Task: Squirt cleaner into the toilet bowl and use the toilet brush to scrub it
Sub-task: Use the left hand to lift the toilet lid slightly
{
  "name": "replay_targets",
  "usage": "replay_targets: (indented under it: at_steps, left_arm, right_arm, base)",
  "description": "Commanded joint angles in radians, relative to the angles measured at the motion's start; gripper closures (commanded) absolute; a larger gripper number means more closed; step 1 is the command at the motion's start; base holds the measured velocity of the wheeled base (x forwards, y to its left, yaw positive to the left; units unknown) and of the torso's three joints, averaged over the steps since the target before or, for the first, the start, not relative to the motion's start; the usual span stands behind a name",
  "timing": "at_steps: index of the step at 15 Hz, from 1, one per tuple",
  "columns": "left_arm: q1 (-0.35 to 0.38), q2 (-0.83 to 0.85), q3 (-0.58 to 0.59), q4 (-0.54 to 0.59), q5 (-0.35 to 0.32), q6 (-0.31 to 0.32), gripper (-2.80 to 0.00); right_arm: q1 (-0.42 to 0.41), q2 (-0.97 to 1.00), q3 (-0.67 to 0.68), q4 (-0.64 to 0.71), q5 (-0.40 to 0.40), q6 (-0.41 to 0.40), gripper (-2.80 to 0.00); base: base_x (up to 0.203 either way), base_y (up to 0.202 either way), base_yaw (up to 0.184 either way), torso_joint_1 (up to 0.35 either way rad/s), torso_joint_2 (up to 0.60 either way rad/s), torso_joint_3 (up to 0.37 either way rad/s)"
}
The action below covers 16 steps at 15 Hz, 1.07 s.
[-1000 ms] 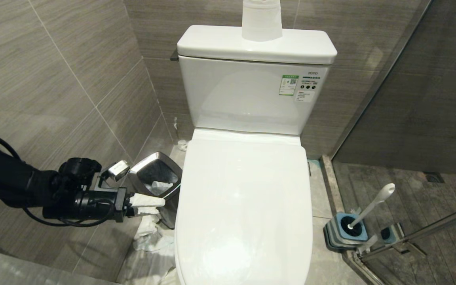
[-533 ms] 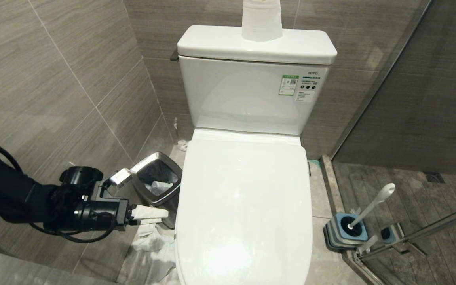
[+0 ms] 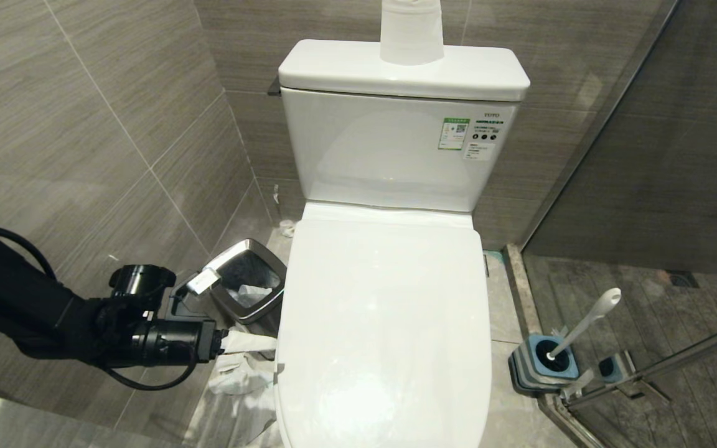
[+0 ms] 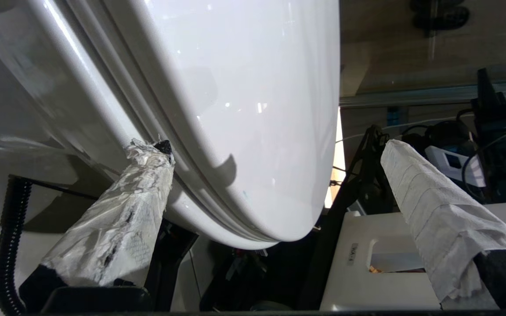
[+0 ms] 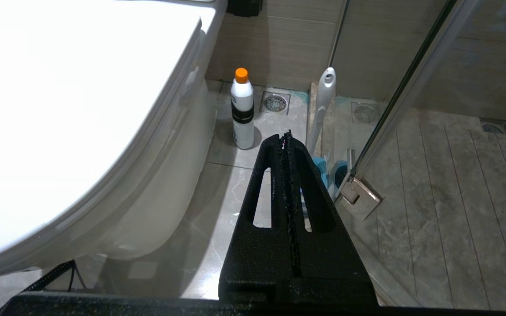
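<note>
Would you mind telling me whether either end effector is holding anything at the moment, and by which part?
Nothing is held. The left end effector is open, its paper-wrapped fingers straddling the closed toilet lid's edge without gripping it. The right end effector is shut and empty.

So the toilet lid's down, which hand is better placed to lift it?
Probably the left hand: it is open at the lid's left edge. The right hand is shut, over the floor.

Left arm extended level, its end effector [image 3: 253,342] spread wide, paper-wrapped fingers [image 4: 433,206] apart; right end effector [image 5: 286,137] closed.
</note>
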State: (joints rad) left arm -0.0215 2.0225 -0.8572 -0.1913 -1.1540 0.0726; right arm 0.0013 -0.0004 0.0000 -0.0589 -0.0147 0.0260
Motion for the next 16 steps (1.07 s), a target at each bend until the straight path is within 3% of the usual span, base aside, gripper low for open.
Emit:
replay_targets:
  at_steps: [1, 12, 16]
  left_arm:
    - [-0.003, 0.020, -0.002, -0.002, 0.003, 0.001, -2.80]
    - [-0.064, 0.036, 0.067, -0.004, 0.042, 0.027, -2.80]
    - [-0.089, 0.045, 0.087, -0.066, 0.045, 0.027, -2.80]
  right_arm:
    - [0.000, 0.000, 0.025, -0.001, 0.001, 0.000, 0.00]
    - [0.000, 0.000, 0.025, -0.001, 0.001, 0.000, 0.00]
    - [0.000, 0.000, 0.025, -0.001, -0.001, 0.000, 0.00]
  base:
    - [0.000, 0.000, 0.000, 0.000, 0.00, 0.000]
    - [0.000, 0.000, 0.000, 0.000, 0.00, 0.000]
    - [0.000, 0.000, 0.000, 0.000, 0.00, 0.000]
